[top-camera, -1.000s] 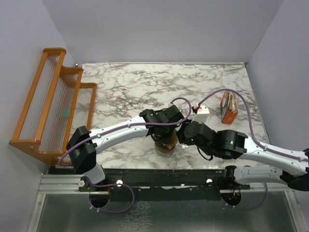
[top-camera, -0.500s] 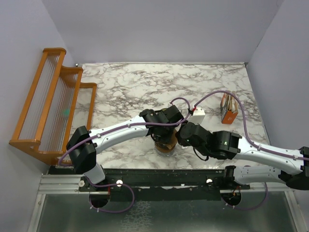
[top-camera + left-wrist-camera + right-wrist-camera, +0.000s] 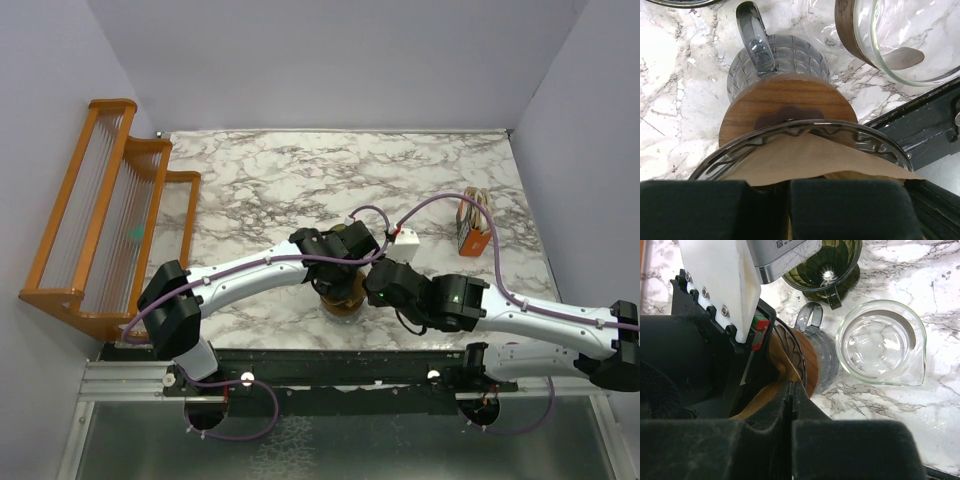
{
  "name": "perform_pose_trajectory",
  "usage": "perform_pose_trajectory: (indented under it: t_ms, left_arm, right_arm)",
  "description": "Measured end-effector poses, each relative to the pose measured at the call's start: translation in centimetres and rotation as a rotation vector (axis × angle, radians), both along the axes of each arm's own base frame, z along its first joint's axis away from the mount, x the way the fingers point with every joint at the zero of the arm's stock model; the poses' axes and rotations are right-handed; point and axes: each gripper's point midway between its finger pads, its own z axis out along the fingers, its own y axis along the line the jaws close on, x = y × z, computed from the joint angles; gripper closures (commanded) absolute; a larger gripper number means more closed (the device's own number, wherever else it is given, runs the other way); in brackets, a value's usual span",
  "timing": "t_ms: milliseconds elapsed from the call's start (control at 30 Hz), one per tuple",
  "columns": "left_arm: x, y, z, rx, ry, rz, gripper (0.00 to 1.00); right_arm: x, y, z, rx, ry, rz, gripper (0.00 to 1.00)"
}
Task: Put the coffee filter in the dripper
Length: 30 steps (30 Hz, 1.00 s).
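Note:
The olive-green dripper (image 3: 825, 262) stands on the marble behind the left wrist, empty as far as I can see. The tan paper coffee filter sits inside a ribbed grey translucent rim (image 3: 875, 142) above a brown disc (image 3: 785, 102) on a grey handled stand (image 3: 777, 60). My left gripper (image 3: 788, 187) is shut on the paper's near edge. My right gripper (image 3: 791, 390) is shut on the same paper (image 3: 782, 357) from the side. From above, both grippers meet over the brown disc (image 3: 343, 303) near the table's front edge.
A clear glass cup (image 3: 880, 342) stands right of the grey stand, also in the left wrist view (image 3: 900, 40). A wooden rack (image 3: 110, 210) is at the far left. An orange holder (image 3: 472, 230) sits at the right. The black front rail (image 3: 935, 125) is close.
My right arm has come down a little, closing its gripper beside the left gripper over the brown disc. The left arm has barely moved.

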Motion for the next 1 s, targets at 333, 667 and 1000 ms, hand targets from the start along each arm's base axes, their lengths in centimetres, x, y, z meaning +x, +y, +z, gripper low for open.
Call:
perform_pose_trajectory:
  t_ms: [333, 667, 1000]
  left_arm:
    - [0.2, -0.6, 0.4, -0.035, -0.012, 0.012, 0.98]
    - [0.4, -0.9, 1.6, -0.090, -0.036, 0.026, 0.95]
    - [1.2, -0.5, 4.7, -0.161, -0.123, 0.064, 0.93]
  right_arm:
    - [0.0, 0.4, -0.2, 0.012, 0.006, 0.001, 0.99]
    - [0.0, 0.7, -0.3, 0.013, 0.011, 0.007, 0.99]
    - [-0.1, 1.0, -0.4, 0.020, 0.016, 0.014, 0.99]
